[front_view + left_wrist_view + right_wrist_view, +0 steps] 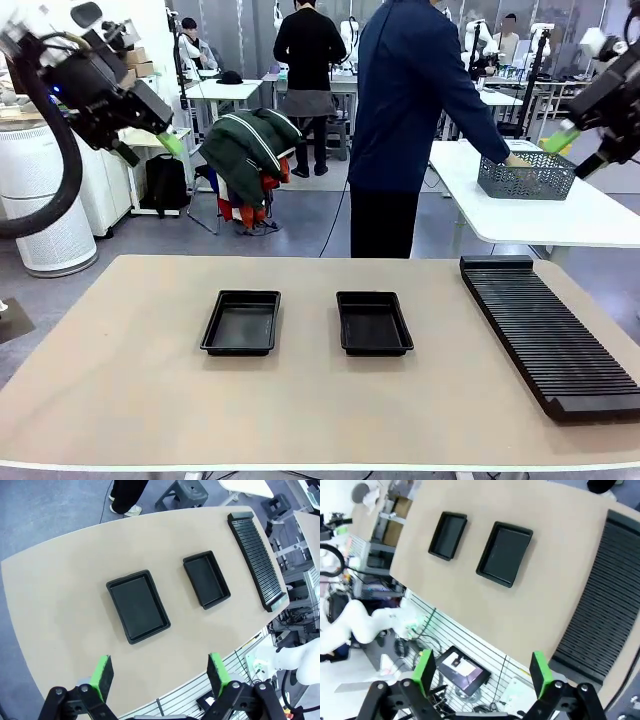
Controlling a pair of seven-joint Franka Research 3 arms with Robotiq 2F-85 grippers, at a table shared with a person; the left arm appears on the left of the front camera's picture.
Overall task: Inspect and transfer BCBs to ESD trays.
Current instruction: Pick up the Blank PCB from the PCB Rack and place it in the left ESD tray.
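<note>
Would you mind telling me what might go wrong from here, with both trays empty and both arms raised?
1. The person is turned toward the wire basket on the far table; coming back with a board, they might reach under the open left hand or right hand as it descends.
2. The ESD trays seem to lie loose on the smooth table; a board landing on a flared rim could tilt or shove a tray.
</note>
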